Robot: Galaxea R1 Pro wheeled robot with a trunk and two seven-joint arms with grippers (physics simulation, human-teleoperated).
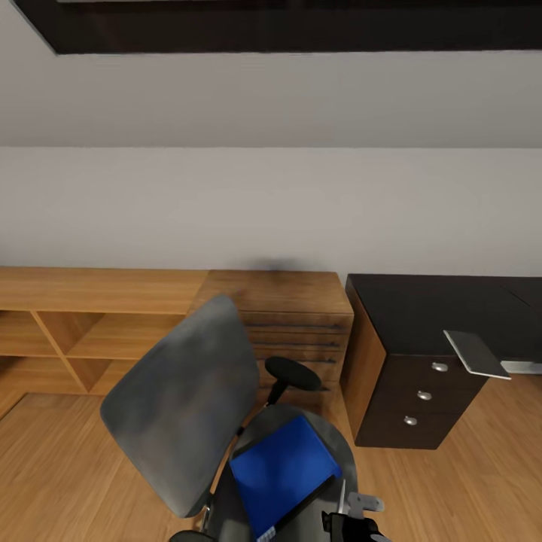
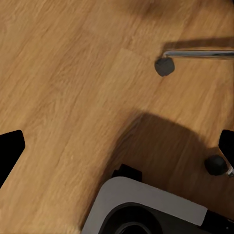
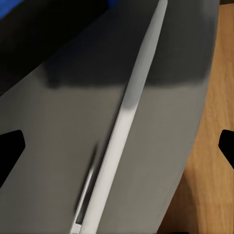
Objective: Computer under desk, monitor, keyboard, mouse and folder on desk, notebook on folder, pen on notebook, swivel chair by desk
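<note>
right gripper (image 1: 354,519) hovered open, empty, over pen (image 3: 127,117) beside folder (image 1: 282,470) on swivel chair (image 1: 184,406); judged: centre fingers across pen before closing.

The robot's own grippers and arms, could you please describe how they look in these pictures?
In both wrist views the fingertips show as plain black, blunt wedges at the picture's edges, without markings. In the head view, the right gripper is black with a light grey bracket-like part. No cables are visible.
</note>
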